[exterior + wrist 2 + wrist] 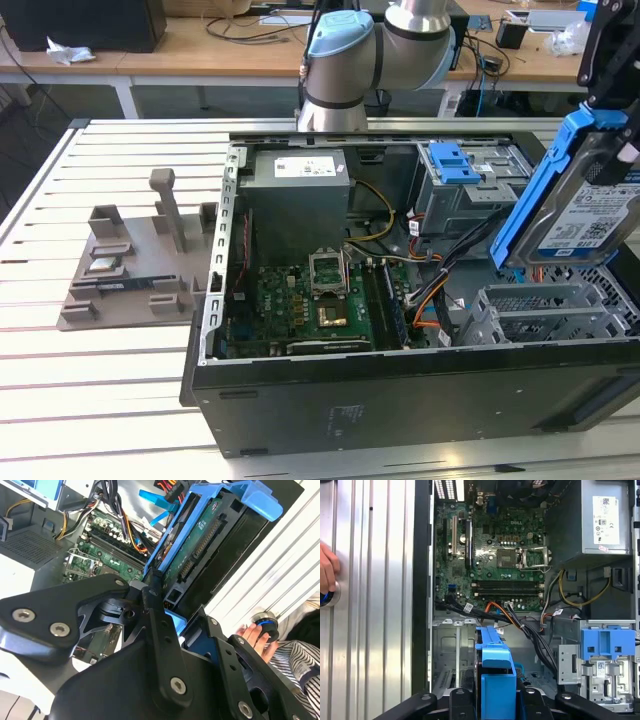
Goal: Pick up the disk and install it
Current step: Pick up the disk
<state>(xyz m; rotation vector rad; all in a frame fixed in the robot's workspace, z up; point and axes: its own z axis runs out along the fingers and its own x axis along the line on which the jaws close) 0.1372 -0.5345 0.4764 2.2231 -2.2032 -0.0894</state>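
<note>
The disk (575, 205) is a silver drive with a white-and-blue label and blue rails. It hangs tilted above the open computer case (400, 395), at the exterior view's right. My gripper (612, 120) is shut on its upper end. The second wrist view has the black fingers (152, 602) clamped on the disk (210, 535), whose circuit-board side and connector face the camera. Seen edge-on in the first wrist view, the disk (495, 677) is a blue strip between the fingers (461, 700), hovering over an open grey metal bay (452, 652).
A grey drive cage with a blue latch (452, 162) stands at the case's back right. Black, orange and yellow cables (530, 630) run between the motherboard (310, 305) and the bay. A person's hand (326, 575) rests on a button. A grey fixture (130, 265) lies on the slatted table.
</note>
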